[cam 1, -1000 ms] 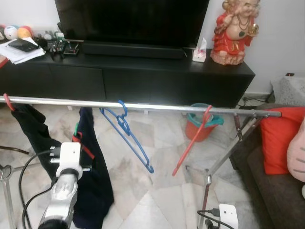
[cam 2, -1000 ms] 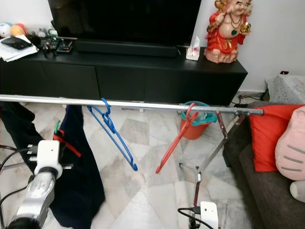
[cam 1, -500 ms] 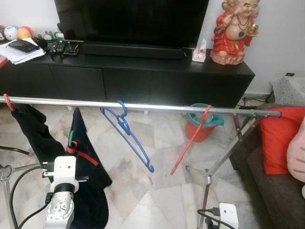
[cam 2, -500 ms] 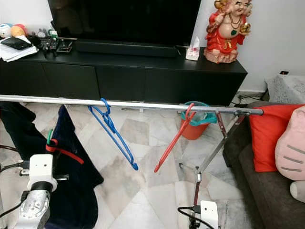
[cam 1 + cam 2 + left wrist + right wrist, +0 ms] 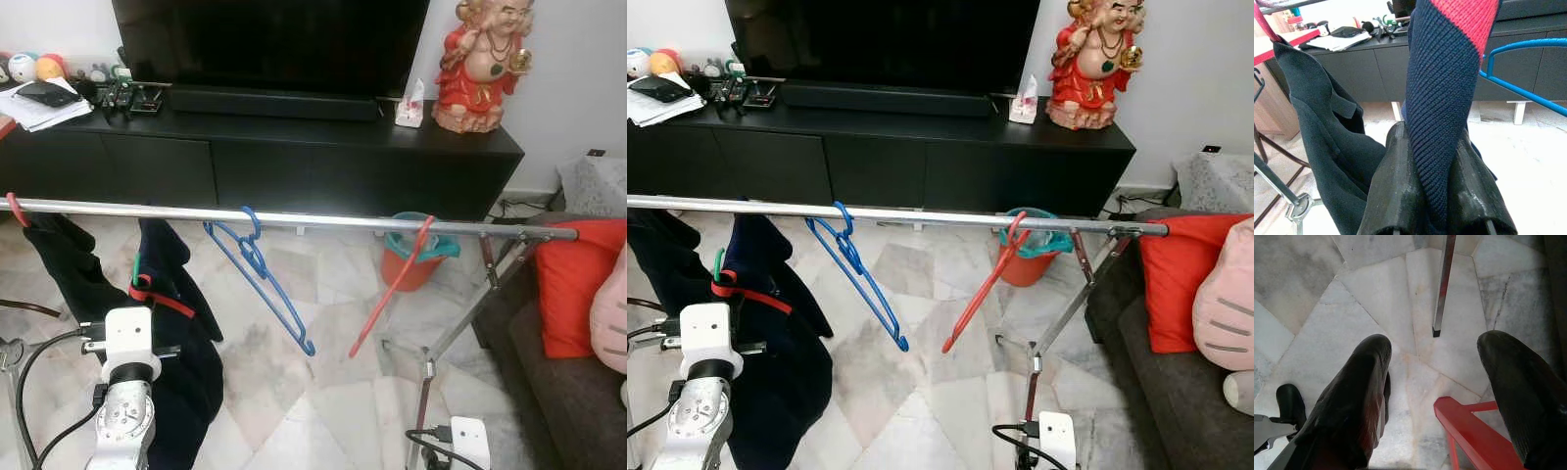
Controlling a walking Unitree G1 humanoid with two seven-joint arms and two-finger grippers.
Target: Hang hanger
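Left gripper [image 5: 1432, 196] clamped on the navy garment [image 5: 1442, 98], which drapes a green hanger [image 5: 135, 266]. Hook sits below the silver rail [image 5: 323, 221], not over it — the hanging is still to do. Right gripper [image 5: 1442, 396] hangs idle, fingers spread, empty. Blue hanger [image 5: 263, 279] and a red hanger [image 5: 392, 289] are already on the rail.

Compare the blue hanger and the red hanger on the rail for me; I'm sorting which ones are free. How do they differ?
The blue hanger hangs near the middle of the rail; the red hanger hangs further right, near the stand's leg. The blue one slopes down to the right, the red one down to the left, so their lower ends point toward each other. Both are bare and hooked on the rail.
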